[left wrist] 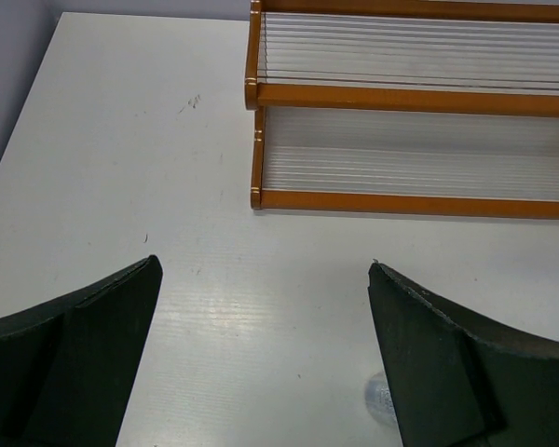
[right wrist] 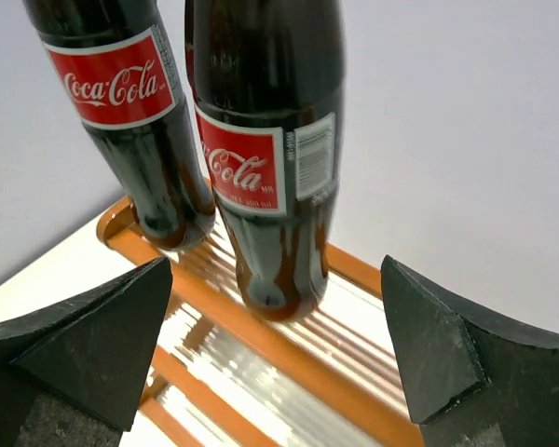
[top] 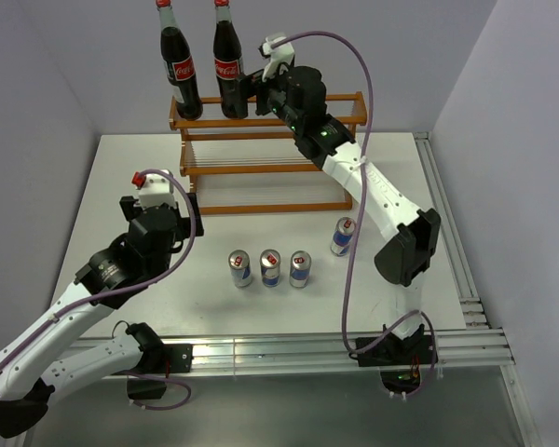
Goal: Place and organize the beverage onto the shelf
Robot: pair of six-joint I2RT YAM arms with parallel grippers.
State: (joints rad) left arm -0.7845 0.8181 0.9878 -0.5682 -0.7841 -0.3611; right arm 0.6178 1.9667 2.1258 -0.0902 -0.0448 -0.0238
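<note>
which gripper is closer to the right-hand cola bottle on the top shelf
Right. The right gripper sits open just in front of that cola bottle on the top tier of the shelf; the left gripper hovers over the table near the shelf's front left corner.

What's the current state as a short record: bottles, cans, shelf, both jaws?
left bottle: upright, top tier, left end
right bottle: upright, beside it on the top tier
shelf: holds only the two bottles
row of three cans: upright on the table, in front of the shelf
fourth can: upright, apart to the right, nearer the shelf
left jaws: open, empty, over table by the shelf's front left corner
right jaws: open, facing the right bottle, not touching it
</note>
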